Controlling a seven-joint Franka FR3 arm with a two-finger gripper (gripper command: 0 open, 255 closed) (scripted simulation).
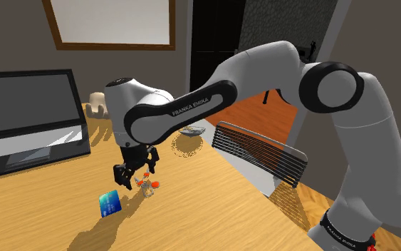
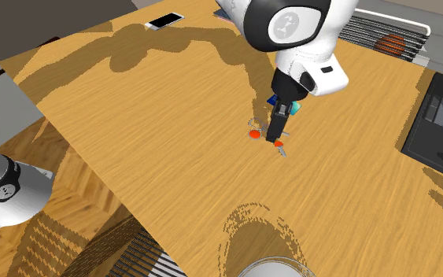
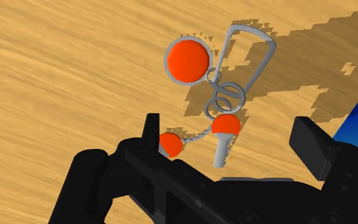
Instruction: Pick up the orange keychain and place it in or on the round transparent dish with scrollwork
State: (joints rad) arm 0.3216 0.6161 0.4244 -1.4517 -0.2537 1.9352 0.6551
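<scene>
Gripper low over the wooden table, pointing down. Its black fingers are spread apart, clasping nothing. Orange keychain lies flat on the table right under the gripper, not lifted. In the wrist view the keychain shows an orange disc, a grey carabiner, linked rings, a key with an orange head and a small orange piece on a chain. The key sits between the two fingers and the small orange piece is just beside one finger; contact cannot be told. In the second exterior view the gripper covers part of the keychain. Blue card lies near the keychain, at the shoulder view's left of it. Round clear dish sits on the table, well apart from the keychain, by the slatted chair. Phone lies at the table's far edge.
</scene>
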